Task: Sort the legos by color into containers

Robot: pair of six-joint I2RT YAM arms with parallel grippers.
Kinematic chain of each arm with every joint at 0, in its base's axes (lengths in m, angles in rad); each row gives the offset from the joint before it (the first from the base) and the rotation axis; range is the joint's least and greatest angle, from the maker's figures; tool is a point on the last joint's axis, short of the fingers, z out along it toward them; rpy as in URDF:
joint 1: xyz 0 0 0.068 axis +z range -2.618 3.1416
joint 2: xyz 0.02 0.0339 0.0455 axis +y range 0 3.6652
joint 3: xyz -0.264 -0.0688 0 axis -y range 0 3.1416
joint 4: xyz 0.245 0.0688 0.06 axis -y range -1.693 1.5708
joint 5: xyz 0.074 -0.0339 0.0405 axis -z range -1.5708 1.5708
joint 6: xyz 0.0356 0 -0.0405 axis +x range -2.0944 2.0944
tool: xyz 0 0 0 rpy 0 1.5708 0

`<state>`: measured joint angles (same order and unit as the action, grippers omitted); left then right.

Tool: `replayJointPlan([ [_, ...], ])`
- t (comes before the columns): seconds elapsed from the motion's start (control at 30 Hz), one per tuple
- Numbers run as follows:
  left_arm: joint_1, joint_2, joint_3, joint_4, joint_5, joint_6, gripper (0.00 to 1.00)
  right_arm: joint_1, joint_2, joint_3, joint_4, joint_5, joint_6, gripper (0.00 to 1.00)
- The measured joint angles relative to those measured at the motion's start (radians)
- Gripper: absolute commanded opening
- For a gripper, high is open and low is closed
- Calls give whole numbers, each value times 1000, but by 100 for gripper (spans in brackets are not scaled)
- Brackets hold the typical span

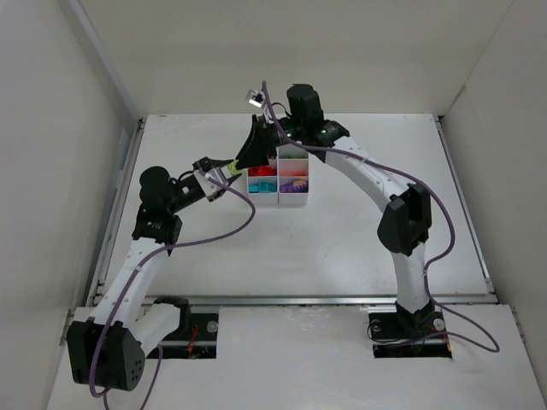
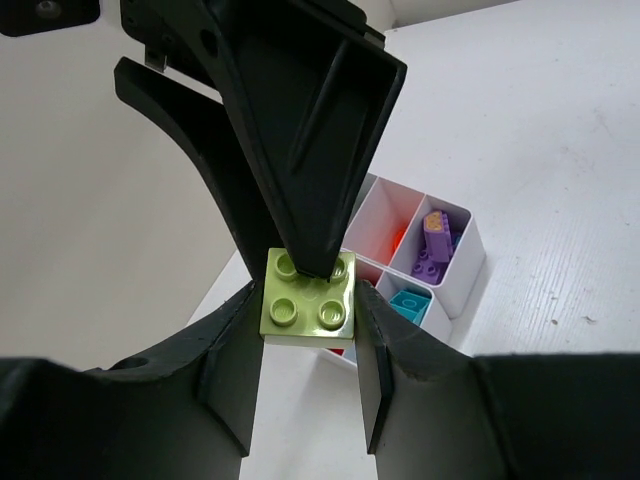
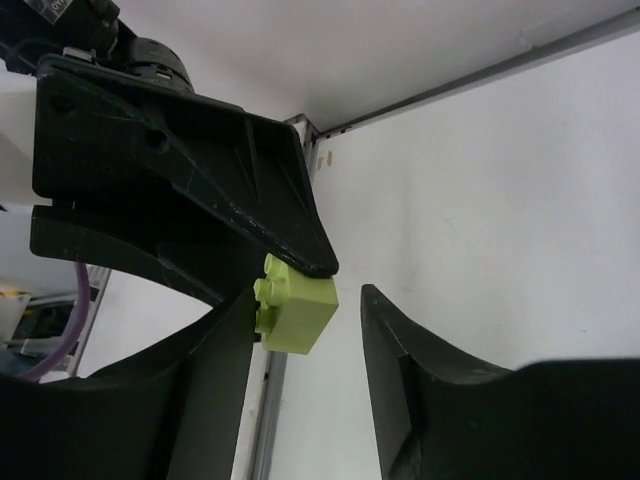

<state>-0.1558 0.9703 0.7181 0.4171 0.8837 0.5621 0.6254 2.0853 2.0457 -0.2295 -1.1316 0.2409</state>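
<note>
One yellow-green lego (image 2: 308, 297) in left jaws, mere speck overhead

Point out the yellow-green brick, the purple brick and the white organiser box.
yellow-green brick (image 2: 308, 297): left wrist view, studded top face.
purple brick (image 2: 436, 245): left wrist view, its studded top.
white organiser box (image 2: 470, 265): left wrist view, outer side wall.

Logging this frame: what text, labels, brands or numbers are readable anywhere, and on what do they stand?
No text can be read in any view.
White label, top left edge of the right wrist view: dark characters, cut off and too blurred to read.
Yellow-green brick: the studs show no legible lettering.
</note>
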Motion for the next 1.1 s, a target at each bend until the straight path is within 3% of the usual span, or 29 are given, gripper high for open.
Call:
replayJointPlan([
  [0.1, 0, 0, 0, -6, -3, 1, 0, 2, 8, 5, 2, -13, 13, 34],
  [0.13, 0, 0, -2, -9, -2, 3, 0, 3, 10, 6, 2, -11, 16, 21],
  [0.23, 0, -3, -5, -11, -1, 14, 3, 2, 13, 14, 0, -11, 29, 17],
  [0.27, 0, -4, -5, -11, -2, 15, 14, 3, 14, 16, 2, -12, 29, 13],
  [0.3, 1, -4, -5, -11, -2, 15, 37, 3, 15, 17, 3, -11, 29, 6],
  [0.33, 0, -4, -5, -11, -5, 16, 50, 3, 16, 18, 2, -13, 28, 1],
  [0.37, 0, -4, -5, -10, -6, 16, 54, 3, 16, 18, 2, -9, 26, 0],
  [0.47, 0, -4, -5, -11, -8, 6, 50, 5, 17, 18, 3, 16, 12, 0],
  [0.6, 0, -4, -5, -13, -13, 2, 65, 4, 17, 18, 3, 36, -9, 0],
  [0.7, 0, -4, -5, -14, -27, -1, 84, 1, 17, 18, 3, 53, -26, 0],
  [0.73, 0, -4, -5, -14, -34, -4, 100, -2, 17, 18, 4, 67, -35, 0],
  [0.83, 0, -4, -5, -16, -67, -20, 100, -9, 10, -7, 14, 183, -112, 0],
  [1.0, 0, -2, -5, -18, -156, -93, 100, -11, -7, -86, 12, 603, -350, 0],
  [1.1, 0, 8, -7, -18, -210, -164, 100, -14, 3, -84, 14, 754, -504, 0],
])
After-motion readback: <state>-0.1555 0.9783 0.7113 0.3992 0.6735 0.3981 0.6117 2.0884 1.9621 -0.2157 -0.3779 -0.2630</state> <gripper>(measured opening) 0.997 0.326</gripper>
